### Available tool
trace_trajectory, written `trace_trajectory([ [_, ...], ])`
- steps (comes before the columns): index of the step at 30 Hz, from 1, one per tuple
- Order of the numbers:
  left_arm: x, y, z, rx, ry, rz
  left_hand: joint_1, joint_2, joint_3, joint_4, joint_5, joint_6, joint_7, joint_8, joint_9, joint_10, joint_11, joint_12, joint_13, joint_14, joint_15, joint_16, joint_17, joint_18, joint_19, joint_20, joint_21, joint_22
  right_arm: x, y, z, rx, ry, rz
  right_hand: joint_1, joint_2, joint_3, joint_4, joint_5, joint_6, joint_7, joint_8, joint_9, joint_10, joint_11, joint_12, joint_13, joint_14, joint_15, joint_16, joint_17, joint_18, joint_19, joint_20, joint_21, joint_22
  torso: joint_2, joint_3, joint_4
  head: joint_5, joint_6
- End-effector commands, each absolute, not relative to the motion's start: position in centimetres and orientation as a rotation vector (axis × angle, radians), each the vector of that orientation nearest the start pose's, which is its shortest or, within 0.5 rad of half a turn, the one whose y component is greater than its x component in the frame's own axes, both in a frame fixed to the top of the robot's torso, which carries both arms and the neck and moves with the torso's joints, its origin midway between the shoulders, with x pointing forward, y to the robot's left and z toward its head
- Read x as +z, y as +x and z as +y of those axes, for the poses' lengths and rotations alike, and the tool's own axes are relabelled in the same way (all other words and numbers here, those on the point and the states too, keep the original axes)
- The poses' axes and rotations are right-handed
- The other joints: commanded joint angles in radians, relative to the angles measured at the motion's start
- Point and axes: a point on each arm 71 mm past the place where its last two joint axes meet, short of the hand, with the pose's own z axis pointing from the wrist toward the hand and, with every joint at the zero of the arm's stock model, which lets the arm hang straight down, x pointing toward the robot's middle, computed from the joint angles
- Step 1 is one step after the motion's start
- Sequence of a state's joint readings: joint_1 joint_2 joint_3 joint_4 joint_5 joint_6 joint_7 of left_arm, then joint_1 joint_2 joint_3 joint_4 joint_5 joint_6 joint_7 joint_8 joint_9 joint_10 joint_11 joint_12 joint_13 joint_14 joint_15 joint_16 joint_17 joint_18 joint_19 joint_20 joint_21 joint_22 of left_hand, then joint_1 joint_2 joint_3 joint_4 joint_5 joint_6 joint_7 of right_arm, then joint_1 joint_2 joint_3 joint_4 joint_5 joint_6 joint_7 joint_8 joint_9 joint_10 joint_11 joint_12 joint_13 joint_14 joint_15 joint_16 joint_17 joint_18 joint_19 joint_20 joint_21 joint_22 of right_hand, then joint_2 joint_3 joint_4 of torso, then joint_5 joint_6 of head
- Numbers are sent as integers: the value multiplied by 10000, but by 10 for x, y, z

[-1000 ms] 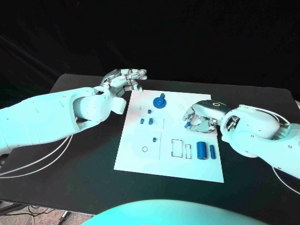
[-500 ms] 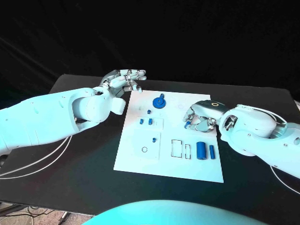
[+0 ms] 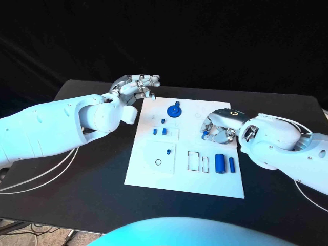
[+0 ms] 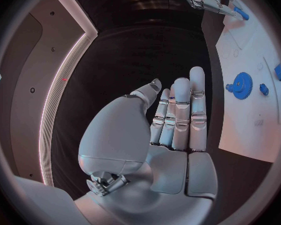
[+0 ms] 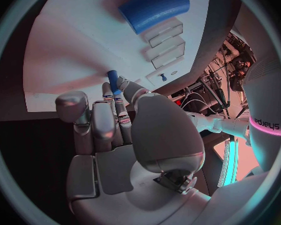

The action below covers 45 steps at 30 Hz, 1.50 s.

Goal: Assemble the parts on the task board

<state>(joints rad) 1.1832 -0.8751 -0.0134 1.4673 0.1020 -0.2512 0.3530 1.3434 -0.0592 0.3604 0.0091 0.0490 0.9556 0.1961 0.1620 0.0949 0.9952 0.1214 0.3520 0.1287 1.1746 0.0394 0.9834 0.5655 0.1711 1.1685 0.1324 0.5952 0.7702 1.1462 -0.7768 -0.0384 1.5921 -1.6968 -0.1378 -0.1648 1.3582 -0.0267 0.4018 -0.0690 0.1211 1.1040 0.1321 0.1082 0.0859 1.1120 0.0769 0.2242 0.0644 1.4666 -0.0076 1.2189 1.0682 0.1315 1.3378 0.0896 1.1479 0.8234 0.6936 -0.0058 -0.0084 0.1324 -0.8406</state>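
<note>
The white task board (image 3: 153, 171) lies in the middle of the black table. My right hand (image 3: 219, 127) hovers over the board's right side and pinches a small blue peg (image 3: 205, 136). The right wrist view shows the peg (image 5: 113, 80) sticking out between the fingertips of my right hand (image 5: 115, 135), well above the board (image 5: 65, 60). My left hand (image 3: 137, 87) hangs off the board's far left corner, fingers stretched out and holding nothing; the left wrist view shows this hand (image 4: 175, 120) flat. A blue gear (image 3: 174, 111) sits at the board's far end.
A thick blue cylinder (image 3: 220, 163) and a thinner one (image 3: 232, 164) lie on the board's near right, beside rectangular slots (image 3: 195, 161). Two small blue pieces (image 3: 160, 131) stand left of centre. Black table (image 3: 75, 195) surrounds the board.
My right hand has stayed almost where it was with the peg still pinched. The left hand has stayed where it was.
</note>
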Motion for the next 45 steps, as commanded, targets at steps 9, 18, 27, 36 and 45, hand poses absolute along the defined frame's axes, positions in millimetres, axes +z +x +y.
trace_trajectory([
  [9,-184,499,242,-15520,-12603,13929,50,-13,-35,3,45,-61,20,70,-12,-63,16,27,9,-72,-24,-29,-20,108,-5,30,-73,-18,-204,449,-143,6504,-4588,16736,65,18,428,-177,-269,291,-44,126,76,501,-153,-111,12,325,-155,246,247,-87,181,-74,323,448,-3,0,-17,9,-13],
  [18,-184,500,241,-15514,-12602,13924,47,-9,-37,6,46,-67,22,71,-13,-70,18,29,8,-74,-22,-29,-22,108,-5,31,-77,-20,-180,446,-144,6829,-4290,15972,76,-30,507,-245,-287,321,-35,135,86,567,-157,-137,15,344,-162,321,331,-117,239,-87,439,625,-10,-3,-4,-43,40],
  [27,-184,498,236,-15610,-12582,13991,46,-7,-39,5,46,-77,25,70,-16,-84,21,31,7,-77,-20,-29,-25,108,-6,33,-81,-23,-169,429,-122,7703,-4720,15490,85,-91,590,-322,-220,344,-22,137,92,637,-157,-172,21,350,-166,361,362,-127,256,-98,495,692,-12,-20,11,-20,60],
  [36,-183,496,231,-15742,-12544,14053,48,0,-39,4,47,-85,26,72,-18,-94,22,35,6,-80,-18,-28,-29,108,-6,35,-86,-26,-175,405,-78,9093,-5387,15539,87,-136,617,-365,-175,349,-14,134,94,661,-154,-191,22,349,-165,375,373,-129,254,-100,509,706,-12,-19,4,110,46],
  [45,-182,494,225,-15893,-12505,14138,48,0,-39,4,47,-85,26,72,-18,-94,22,35,6,-80,-18,-28,-29,108,-6,35,-86,-26,-204,383,-44,10189,-5686,16137,62,-164,639,-389,-91,358,-4,132,96,685,-147,-218,23,343,-162,372,357,-130,250,-102,525,719,7,-7,11,201,7],
])
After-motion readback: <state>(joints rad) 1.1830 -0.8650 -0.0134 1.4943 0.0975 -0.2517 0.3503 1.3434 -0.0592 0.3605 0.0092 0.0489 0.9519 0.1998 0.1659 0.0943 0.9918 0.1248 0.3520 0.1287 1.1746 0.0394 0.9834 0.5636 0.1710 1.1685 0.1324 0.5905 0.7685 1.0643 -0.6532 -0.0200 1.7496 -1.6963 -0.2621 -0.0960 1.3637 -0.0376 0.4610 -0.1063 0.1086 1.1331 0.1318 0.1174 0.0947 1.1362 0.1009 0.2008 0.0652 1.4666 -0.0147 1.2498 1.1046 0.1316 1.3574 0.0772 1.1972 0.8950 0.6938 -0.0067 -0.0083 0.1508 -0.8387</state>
